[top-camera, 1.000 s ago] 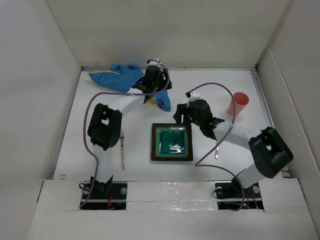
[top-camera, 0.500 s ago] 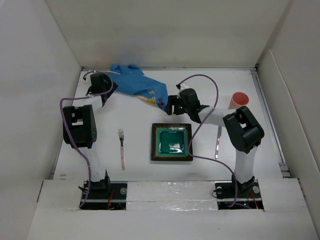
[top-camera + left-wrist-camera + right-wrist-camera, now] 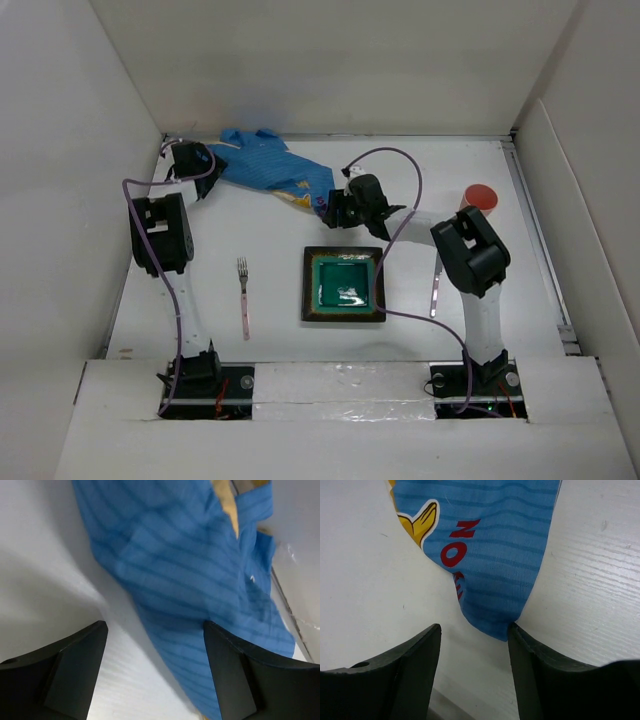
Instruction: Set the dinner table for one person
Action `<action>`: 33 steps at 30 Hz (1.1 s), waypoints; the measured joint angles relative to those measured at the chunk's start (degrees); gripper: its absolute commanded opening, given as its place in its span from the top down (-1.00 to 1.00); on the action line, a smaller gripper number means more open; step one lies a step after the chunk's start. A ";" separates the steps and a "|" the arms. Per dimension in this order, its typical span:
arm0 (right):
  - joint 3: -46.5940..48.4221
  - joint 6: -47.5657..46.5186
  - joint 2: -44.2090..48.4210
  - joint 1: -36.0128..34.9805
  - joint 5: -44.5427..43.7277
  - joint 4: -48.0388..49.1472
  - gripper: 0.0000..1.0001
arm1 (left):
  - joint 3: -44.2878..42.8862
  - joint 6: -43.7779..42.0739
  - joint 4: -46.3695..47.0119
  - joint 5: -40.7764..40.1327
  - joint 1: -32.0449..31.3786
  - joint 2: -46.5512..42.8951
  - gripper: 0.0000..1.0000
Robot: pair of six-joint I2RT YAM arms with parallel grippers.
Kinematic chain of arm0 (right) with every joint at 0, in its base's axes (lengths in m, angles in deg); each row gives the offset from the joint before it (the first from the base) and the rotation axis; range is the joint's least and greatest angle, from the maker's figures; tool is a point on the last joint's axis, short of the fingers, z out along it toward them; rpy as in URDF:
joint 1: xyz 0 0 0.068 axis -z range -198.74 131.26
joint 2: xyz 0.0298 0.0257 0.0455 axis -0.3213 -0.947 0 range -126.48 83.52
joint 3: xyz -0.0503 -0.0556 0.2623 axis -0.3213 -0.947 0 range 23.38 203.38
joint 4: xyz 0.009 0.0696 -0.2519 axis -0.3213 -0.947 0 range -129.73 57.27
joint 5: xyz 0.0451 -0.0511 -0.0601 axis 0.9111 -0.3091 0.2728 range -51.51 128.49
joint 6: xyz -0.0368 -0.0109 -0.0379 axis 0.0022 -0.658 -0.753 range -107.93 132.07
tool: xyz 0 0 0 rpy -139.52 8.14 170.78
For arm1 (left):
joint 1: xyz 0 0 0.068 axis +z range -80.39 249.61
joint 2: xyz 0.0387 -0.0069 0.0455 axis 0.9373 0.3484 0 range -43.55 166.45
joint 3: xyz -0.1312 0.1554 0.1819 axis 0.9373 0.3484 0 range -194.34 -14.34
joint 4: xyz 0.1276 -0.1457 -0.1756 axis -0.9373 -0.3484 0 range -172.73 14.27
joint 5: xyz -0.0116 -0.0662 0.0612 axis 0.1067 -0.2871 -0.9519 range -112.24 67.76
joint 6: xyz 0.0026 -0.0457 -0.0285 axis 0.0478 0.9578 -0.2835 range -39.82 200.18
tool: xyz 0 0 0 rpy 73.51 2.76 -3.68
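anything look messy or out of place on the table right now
The placemat stands out: it lies bunched and slanted at the far left of the table, away from the plate, which sits on bare tabletop. The fork and a silver utensil flank the plate fairly straight.

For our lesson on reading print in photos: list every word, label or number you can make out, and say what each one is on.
"NO": red letters on the blue striped placemat, seen in the right wrist view. The red letters after them are creased and cannot be read.
Top and left wrist views: no readable text.
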 measured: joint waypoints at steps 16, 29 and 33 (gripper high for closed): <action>-0.31 0.68 2.21 -0.04 0.04 2.25 1.00 | -9.07 3.34 2.23 6.12 0.11 8.66 1.00; -1.57 -3.67 35.82 1.40 4.68 -0.22 1.00 | -30.14 -7.06 -9.35 8.70 -1.49 -12.50 1.00; -1.97 -3.93 37.94 4.02 6.34 -1.22 1.00 | -40.17 -10.14 -12.98 11.41 -2.47 -12.15 0.54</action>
